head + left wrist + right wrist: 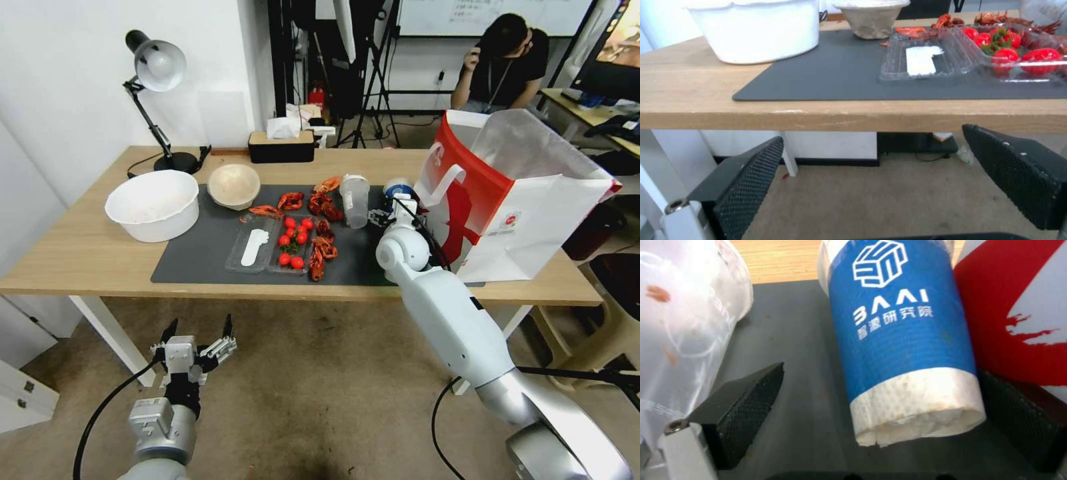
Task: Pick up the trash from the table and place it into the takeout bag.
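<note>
Right jaws (880, 413) spread, blue cup (902, 336) between them, nearer one pad

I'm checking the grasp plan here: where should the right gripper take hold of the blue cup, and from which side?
Grip the blue cup across its blue sleeve, approaching from the robot's side. It lies on its side close against the takeout bag, and the open right gripper already straddles it, so closing mid-body looks the safest hold.
</note>
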`<state>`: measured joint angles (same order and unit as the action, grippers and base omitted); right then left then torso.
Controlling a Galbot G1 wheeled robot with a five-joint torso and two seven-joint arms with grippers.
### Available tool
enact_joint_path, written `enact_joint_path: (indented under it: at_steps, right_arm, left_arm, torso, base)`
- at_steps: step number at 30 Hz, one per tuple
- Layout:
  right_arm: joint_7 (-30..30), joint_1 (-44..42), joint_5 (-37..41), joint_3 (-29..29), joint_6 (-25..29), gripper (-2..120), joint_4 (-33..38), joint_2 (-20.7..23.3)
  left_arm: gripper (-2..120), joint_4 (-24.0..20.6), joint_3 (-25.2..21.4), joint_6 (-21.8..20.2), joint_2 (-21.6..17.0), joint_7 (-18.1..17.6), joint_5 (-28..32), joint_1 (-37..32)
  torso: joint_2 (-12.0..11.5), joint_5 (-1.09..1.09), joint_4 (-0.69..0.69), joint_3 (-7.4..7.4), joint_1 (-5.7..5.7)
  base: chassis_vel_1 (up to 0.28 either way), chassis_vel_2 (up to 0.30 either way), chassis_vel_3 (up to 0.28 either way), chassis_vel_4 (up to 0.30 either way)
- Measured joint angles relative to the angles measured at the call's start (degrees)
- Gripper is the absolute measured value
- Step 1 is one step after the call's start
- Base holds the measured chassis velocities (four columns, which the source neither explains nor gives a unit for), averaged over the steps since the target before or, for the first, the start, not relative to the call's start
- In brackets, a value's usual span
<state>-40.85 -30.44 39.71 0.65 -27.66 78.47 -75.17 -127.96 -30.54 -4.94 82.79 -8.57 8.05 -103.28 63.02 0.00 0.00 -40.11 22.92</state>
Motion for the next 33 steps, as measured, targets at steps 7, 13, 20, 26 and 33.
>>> enact_joint_path:
  at_steps: [7, 13, 20, 26, 33]
  right_arm:
    - [0.9, 0.6, -0.1, 0.0, 0.4, 100, -1.2, -0.5]
    - [0.9, 0.8, -0.2, 0.1, 1.4, 85, -2.1, -1.0]
    - [0.6, 0.2, -0.2, 0.5, 1.6, 54, -1.8, -1.1]
    - [0.4, -0.2, -0.2, 0.9, 1.7, 35, -1.4, -0.7]
    - [0.1, -1.3, -0.3, 1.4, 2.0, 15, 0.3, 0.1]
  left_arm:
    - [100, 0.3, 0.0, 0.1, 0.0, 0.0, 0.0, 0.0]
    - [100, 0.5, 0.4, 0.2, 0.0, 0.0, -0.1, -0.1]
    - [100, 0.5, 0.4, 0.3, -0.1, 0.1, -0.1, -0.1]
    - [100, 0.5, 0.4, 0.3, -0.1, 0.1, -0.1, -0.1]
    - [100, 0.5, 0.6, 0.4, -0.1, 0.1, -0.1, -0.1]
  torso:
    - [0.0, 0.0, 0.0, 0.0, 0.0]
    - [0.0, 0.0, 0.0, 0.0, 0.0]
    - [0.0, 0.0, 0.0, 0.0, 0.0]
    - [0.0, 0.0, 0.01, 0.0, -0.01]
    - [0.0, 0.0, 0.0, 0.01, -0.01]
  base:
    - [0.0, 0.0, 0.0, 0.0]
    - [0.0, 0.0, 0.0, 0.0]
    - [0.0, 0.0, 0.0, 0.0]
    - [0.0, 0.0, 0.0, 0.0]
    - [0.0, 0.0, 0.0, 0.0]
